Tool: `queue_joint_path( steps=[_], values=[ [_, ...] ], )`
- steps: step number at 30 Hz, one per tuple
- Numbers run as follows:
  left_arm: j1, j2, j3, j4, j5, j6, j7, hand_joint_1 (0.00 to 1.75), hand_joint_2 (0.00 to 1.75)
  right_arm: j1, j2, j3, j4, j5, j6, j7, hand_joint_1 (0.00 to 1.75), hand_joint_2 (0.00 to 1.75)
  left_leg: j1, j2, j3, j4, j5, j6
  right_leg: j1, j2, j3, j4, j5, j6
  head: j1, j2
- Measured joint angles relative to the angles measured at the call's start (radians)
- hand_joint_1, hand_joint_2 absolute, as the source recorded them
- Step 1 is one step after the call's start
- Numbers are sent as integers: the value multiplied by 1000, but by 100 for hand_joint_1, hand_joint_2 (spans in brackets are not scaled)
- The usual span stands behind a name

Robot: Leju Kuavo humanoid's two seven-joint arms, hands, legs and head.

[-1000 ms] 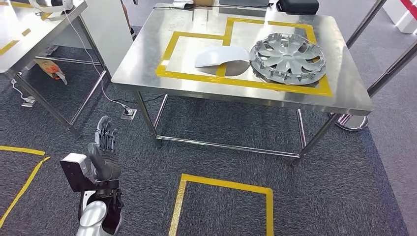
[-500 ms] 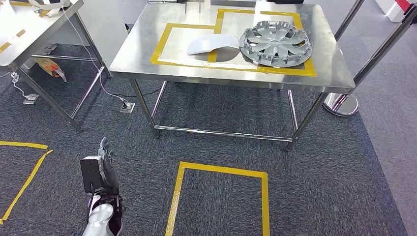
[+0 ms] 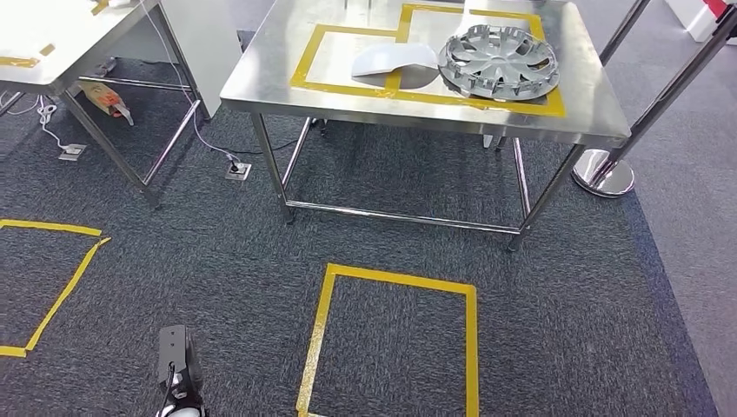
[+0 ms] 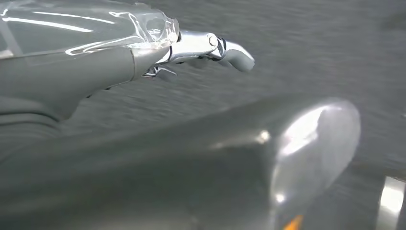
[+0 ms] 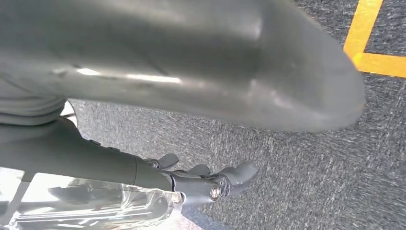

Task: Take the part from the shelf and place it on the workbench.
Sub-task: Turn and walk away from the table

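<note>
Head view, silver spoked wheel cover [image 3: 498, 61], flat on steel workbench [image 3: 261, 78]

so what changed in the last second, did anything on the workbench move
The left hand dropped from raised in front to the head view's bottom edge, holding nothing. The whole head view shifted, so the camera moved. The wheel cover and white part kept their places on the workbench.

The whole head view shifts between frames, so the camera moves, not the workbench [image 3: 261, 87] or the parts on it. Measured against the yellow floor square [image 3: 391, 339], the left hand [image 4: 143, 52] drops lower and nearer the picture's bottom edge, its fingers out of the head view.
</note>
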Motion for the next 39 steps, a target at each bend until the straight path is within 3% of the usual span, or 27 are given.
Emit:
queue_joint_path(
  steps=[1, 2, 4, 5, 6, 8, 9, 10, 11, 12, 14, 16, 17, 19, 20, 21, 24, 25, 26, 28, 29, 30, 32, 33, 35, 37, 39],
  values=[
    [5, 3, 3, 13, -6, 5, 29, 0, 0, -2, 0, -1, 0, -1, 2, 0, 0, 0, 0, 0, -7, 4, 8, -6, 2, 1, 40, -64, -16, -4, 0, 0],
    [10, 6, 5, 24, -13, 10, 57, 0, 0, -2, 0, -1, 0, -2, 3, 0, 0, 0, 1, 0, -10, 6, 15, -12, 5, 2, 58, -98, -31, -7, -1, 0],
    [25, 14, 7, 46, -29, 19, 111, 0, 0, -1, 2, -5, 0, -5, 6, 0, 0, 0, 4, -1, -15, 7, 25, -25, 7, 0, 48, -105, -23, -20, -2, 0],
    [35, 18, 6, 55, -36, 23, 138, 0, 0, -1, 2, -8, 0, -7, 7, 0, 0, 0, 6, -3, -21, 18, 7, -32, 6, -1, 38, -104, -13, -29, -3, 0],
    [44, 21, 6, 64, -43, 26, 164, 0, 0, -1, 3, -11, 0, -9, 7, 0, 0, 0, 8, -5, -31, 44, -30, -38, 5, -2, 26, -105, -1, -36, -7, 0],
    [57, 28, 5, 79, -58, 30, 218, 0, 0, -1, 4, -15, 0, -12, 8, 0, 0, 0, 12, -8, -59, 150, -138, -48, 4, -4, -4, -104, 25, -45, -16, 0],
    [62, 32, 4, 85, -65, 31, 245, 0, 0, -1, 4, -17, 0, -13, 8, 0, 0, 0, 12, -8, -71, 216, -177, -51, 4, -4, -20, -102, 38, -45, -20, 0],
    [67, 35, 3, 91, -71, 30, 272, 0, 0, -1, 4, -18, 0, -14, 8, 0, 0, 0, 13, -8, -75, 269, -191, -53, 4, -5, -38, -100, 51, -44, -22, 0],
    [74, 39, 1, 97, -77, 30, 297, 0, 0, -1, 4, -20, 0, -15, 7, 0, 0, 0, 13, -8, -67, 296, -180, -54, 4, -5, -56, -96, 63, -42, -24, 0],
    [80, 42, -1, 101, -81, 29, 321, 0, 0, -1, 4, -21, 0, -16, 7, 0, 0, 0, 13, -8, -42, 290, -154, -53, 4, -5, -73, -92, 74, -40, -26, 0],
    [90, 48, -5, 107, -84, 31, 360, 0, 0, -1, 4, -23, 0, -17, 7, 0, 0, 0, 13, -8, 57, 180, -113, -51, 5, -5, -103, -83, 93, -33, -29, 0],
    [92, 55, -8, 111, -87, 35, 400, 0, 0, -2, 4, -25, 0, -17, 7, 0, 0, 0, 11, -10, 159, 33, -127, -45, 8, -7, -121, -77, 111, -23, -31, 0],
    [93, 57, -10, 114, -87, 37, 419, 0, 0, -3, 4, -26, 0, -17, 7, 0, 0, 0, 8, -11, 184, -10, -139, -40, 9, -8, -128, -75, 121, -17, -30, 0],
    [100, 61, -11, 119, -87, 35, 446, 0, 0, -2, 4, -27, 0, -17, 7, 2, 0, 0, 5, -10, 176, -31, -138, -24, 6, -11, -141, -76, 139, -4, -28, 0],
    [104, 63, -11, 122, -86, 33, 455, 0, 0, 0, 4, -27, 0, -17, 7, 4, 0, 0, 5, -9, 164, -30, -129, -14, 4, -10, -148, -69, 131, 1, -28, 0],
    [108, 64, -11, 123, -85, 32, 461, 0, 0, 4, 4, -28, 0, -17, 6, 6, 0, 0, 6, -7, 153, -31, -118, -4, 3, -9, -158, -48, 102, 6, -25, 0],
    [112, 68, -11, 127, -83, 27, 475, 0, 0, 8, 3, -31, 0, -17, 6, 8, 0, 0, 4, -5, 113, -31, -85, 11, 2, -6, -199, 121, -45, 14, -9, 0],
    [113, 69, -11, 128, -81, 22, 486, 0, 0, 8, 3, -31, 0, -16, 6, 9, 0, 44, 2, -4, 98, -31, -75, 12, 2, -5, -206, 182, -64, 14, -6, 0],
    [114, 69, -11, 129, -79, 17, 501, 0, 0, 8, 2, -31, 0, -15, 6, 12, 0, 87, 1, -3, 84, -30, -65, 12, 2, -5, -204, 222, -55, 12, -4, 0],
    [116, 70, -10, 130, -75, 9, 539, 0, 87, 8, 2, -31, 0, -12, 6, 20, 0, 175, -1, -1, 60, -25, -46, 9, 3, -5, -149, 201, 6, 5, -1, 0],
    [117, 69, -10, 131, -75, 7, 562, 0, 131, 7, 1, -32, 0, -10, 6, 25, 0, 175, -1, -1, 50, -21, -38, 6, 3, -5, -96, 140, 26, 0, 0, 0],
    [117, 69, -9, 131, -76, 3, 587, 0, 175, 6, 1, -32, 0, -8, 6, 29, 0, 175, -2, -1, 43, -17, -31, 3, 4, -5, -37, 59, 26, -3, 1, 0],
    [118, 69, -10, 131, -84, -5, 632, 0, 175, 3, 0, -31, 0, -7, 6, 36, 0, 175, -4, 0, 30, -11, -17, -6, 7, -5, 45, -72, -4, -9, 2, 0],
    [118, 69, -11, 131, -91, -8, 647, 0, 175, 2, 0, -31, 0, -7, 5, 40, 0, 175, -5, 0, 24, -9, -10, -12, 8, -5, 57, -104, -17, -13, 2, 0],
    [119, 69, -14, 131, -108, -15, 668, 0, 175, 2, 2, -31, 0, -7, 3, 45, 0, 175, -5, -1, 9, -2, -8, -24, 4, -5, 49, -117, -20, -26, -1, 0],
    [120, 68, -21, 132, -127, -27, 675, 0, 175, 3, 4, -34, 0, -11, 3, 44, 0, 175, -3, -4, -19, 55, -53, -35, -1, -6, 39, -120, -11, -41, -11, 0],
    [124, 68, -33, 132, -145, -42, 674, 0, 175, 4, 3, -36, -1, -25, 13, 41, 0, 175, 2, -6, -66, 186, -129, -44, 2, -8, 29, -118, -3, -48, -21, 0]
  ],
)
